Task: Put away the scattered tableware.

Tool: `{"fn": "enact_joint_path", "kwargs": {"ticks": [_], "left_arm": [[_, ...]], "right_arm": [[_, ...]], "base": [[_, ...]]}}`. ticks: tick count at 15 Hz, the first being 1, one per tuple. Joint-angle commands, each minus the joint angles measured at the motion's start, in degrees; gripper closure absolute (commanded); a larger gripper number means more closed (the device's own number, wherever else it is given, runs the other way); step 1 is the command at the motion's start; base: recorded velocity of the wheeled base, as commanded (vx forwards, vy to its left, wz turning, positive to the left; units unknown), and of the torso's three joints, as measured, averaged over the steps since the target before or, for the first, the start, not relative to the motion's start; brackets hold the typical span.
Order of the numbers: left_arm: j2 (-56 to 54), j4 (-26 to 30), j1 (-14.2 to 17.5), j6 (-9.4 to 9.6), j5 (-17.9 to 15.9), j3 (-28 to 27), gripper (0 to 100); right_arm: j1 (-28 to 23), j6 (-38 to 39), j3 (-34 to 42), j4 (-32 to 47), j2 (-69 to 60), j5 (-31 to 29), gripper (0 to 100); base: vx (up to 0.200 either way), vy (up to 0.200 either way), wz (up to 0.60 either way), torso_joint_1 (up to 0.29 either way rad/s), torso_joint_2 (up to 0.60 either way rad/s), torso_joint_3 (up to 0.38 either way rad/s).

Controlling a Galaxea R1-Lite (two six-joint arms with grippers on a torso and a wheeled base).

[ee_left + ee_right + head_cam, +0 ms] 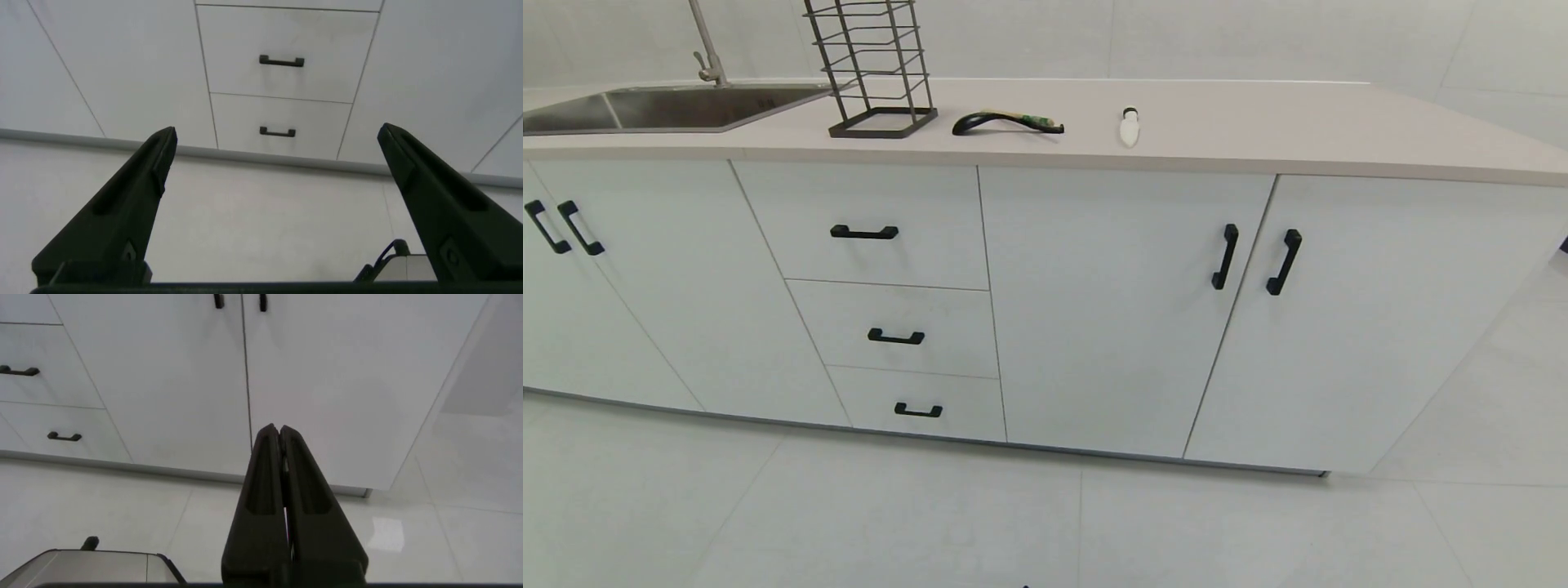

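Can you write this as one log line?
left gripper open; right gripper shut; black spoon, white spoon on counter; rack beside sink

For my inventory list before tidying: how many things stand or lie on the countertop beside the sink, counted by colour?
Black: 2 (wire rack, black-headed utensil)
White: 1 (small white utensil)
Light brown: 1 (wooden utensil with a green end)
Total: 4

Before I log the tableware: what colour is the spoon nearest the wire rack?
The spoon is black, handle included; best in head view.
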Motion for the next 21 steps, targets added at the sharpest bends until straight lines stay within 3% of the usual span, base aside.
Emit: {"fn": "enact_joint_path", "kwargs": {"ticks": [1, 9, 18, 21], "left_arm": [[-0.02, 0.02, 0.02, -0.01, 0.02, 0.01, 0], [-0.02, 0.02, 0.02, -0.01, -0.07, 0.01, 0], [-0.02, 0.02, 0.02, -0.01, -0.07, 0.01, 0], [-0.02, 0.02, 0.02, -0.18, 0.11, 0.01, 0]], "right_arm": [[0.01, 0.00, -0.09, 0.02, 0.15, 0.02, 100], [0.01, 0.00, 0.00, 0.02, 0.15, 0.02, 100], [0.01, 0.00, 0.00, 0.02, 0.15, 0.02, 100], [0.01, 0.00, 0.00, 0.02, 0.15, 0.02, 100]], "base": [[0.200, 0.000, 0.00, 0.002, 0.00, 0.007], [0.200, 0.000, 0.00, 0.001, 0.00, 0.002], [0.000, 0.200, 0.00, 0.002, 0.00, 0.000], [0.000, 0.000, 0.00, 0.000, 0.00, 0.000]]}}
